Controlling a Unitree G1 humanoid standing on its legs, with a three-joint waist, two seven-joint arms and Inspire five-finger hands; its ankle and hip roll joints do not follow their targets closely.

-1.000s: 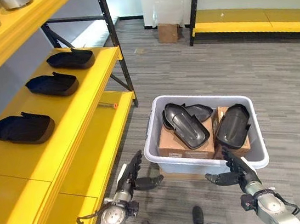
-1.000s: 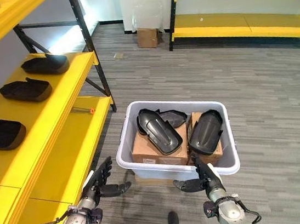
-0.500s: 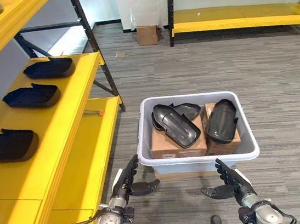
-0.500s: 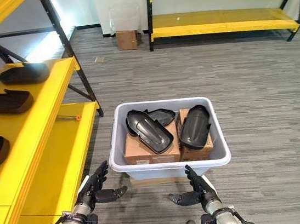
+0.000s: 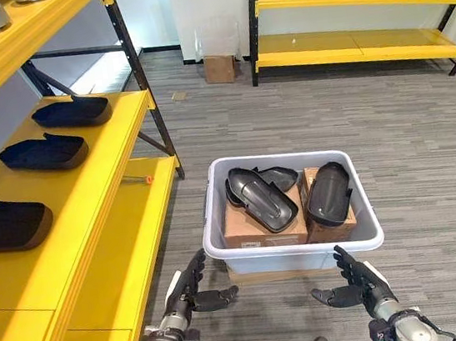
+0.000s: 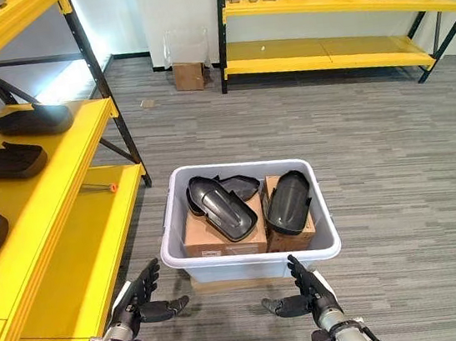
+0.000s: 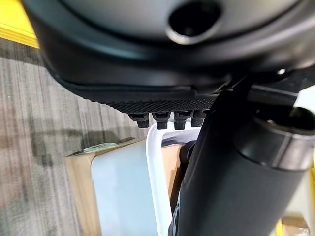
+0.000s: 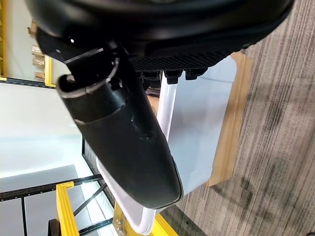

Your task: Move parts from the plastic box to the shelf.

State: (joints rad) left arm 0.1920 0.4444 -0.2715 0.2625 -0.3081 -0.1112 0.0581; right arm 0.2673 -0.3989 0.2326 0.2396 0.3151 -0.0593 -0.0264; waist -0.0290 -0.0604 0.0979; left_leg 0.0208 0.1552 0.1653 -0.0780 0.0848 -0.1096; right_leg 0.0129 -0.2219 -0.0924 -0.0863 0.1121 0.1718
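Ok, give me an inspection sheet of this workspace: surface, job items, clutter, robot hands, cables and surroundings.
Surface: grey striped floor; yellow shelf on the robot's left.
Job's things: plastic box on the floor with dark parts on cardboard boxes inside; three dark parts lie on the shelf.
Clutter: small cardboard box by the far wall; orange-tipped tool on the lower shelf.
Robot hands: left robot hand and right robot hand open, apart from the box, holding nothing.
Cables: black cables at both robot wrists.
Surroundings: far yellow rack with boxes.

Box right of the shelf
Parts point(image 5: 261, 200) lie in the box point(image 5: 293, 250); others sit on the shelf point(image 5: 86, 181); both hands before it.
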